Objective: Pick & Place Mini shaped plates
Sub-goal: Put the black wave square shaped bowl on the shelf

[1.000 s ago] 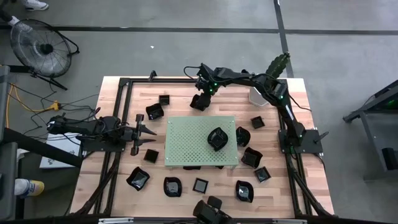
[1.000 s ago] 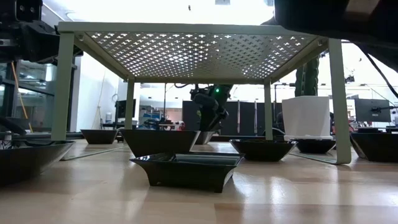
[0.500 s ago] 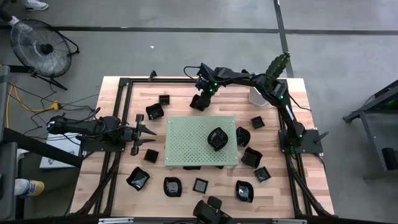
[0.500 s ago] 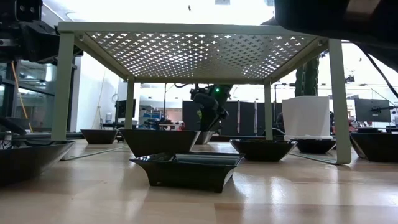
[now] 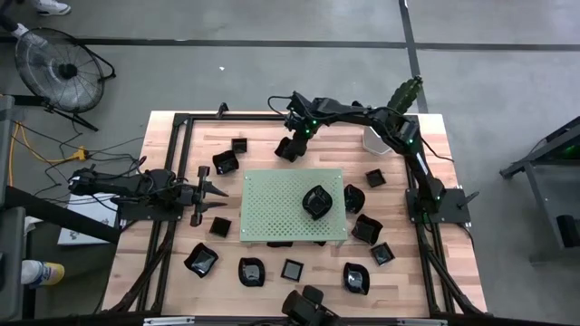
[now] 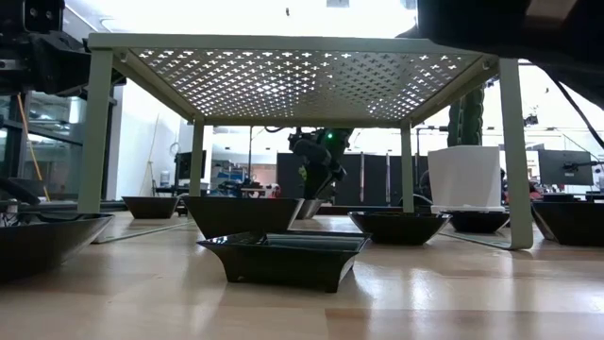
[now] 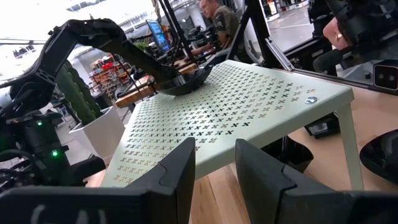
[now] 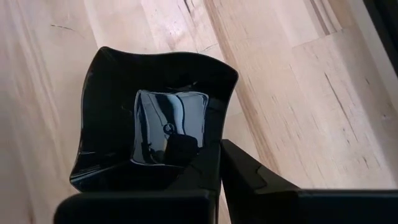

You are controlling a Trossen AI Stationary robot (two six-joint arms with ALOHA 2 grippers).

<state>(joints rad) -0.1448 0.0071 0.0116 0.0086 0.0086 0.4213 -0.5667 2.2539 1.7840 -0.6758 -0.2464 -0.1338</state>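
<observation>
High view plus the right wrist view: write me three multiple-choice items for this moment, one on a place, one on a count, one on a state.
1. Where is the right gripper?
A. Beyond the far edge of the green board.
B. Over the board's middle.
C. At the table's near edge.

2. How many black dishes lie on top of the board?
A. None.
B. One.
C. Three.

3. The right gripper's fingers are:
A. wide open.
B. shut on nothing.
C. shut on the rim of a square black dish.

Answers:
1 A: the high view shows it past the board's far edge.
2 B: a single dish sits on the board.
3 C: the right wrist view shows the fingers pinched on that rim.
</observation>
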